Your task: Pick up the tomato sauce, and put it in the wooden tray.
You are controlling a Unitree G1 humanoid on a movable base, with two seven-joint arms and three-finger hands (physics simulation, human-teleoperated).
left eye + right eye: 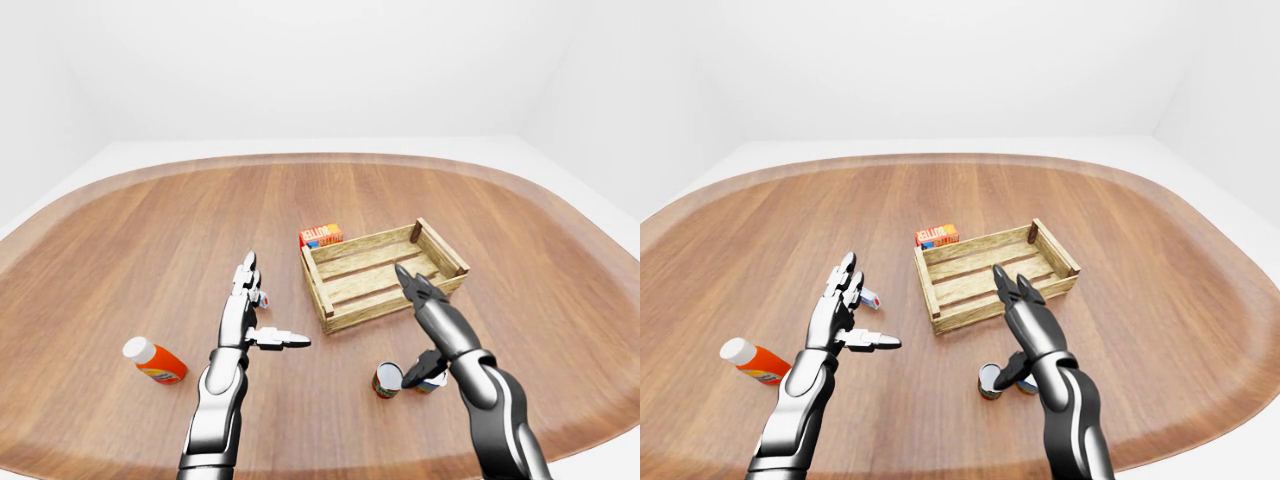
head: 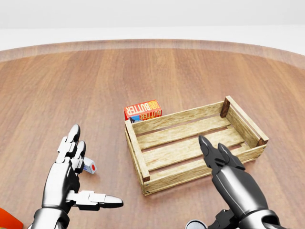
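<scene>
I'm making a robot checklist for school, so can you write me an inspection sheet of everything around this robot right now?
Surface: round wooden table, bare wood between the things.
Job's things: two cans stand below the wooden tray in the left-eye view; labels too small to tell which is tomato sauce. Tray holds nothing.
Clutter: butter box touching the tray's top-left side; orange bottle lying down at left; small white-and-red thing near the left hand.
Grippers: left hand open, fingers spread, holding nothing. Right hand open, above the cans, not gripping.
Cables: nothing seen.
Surroundings: plain white walls and floor.
</scene>
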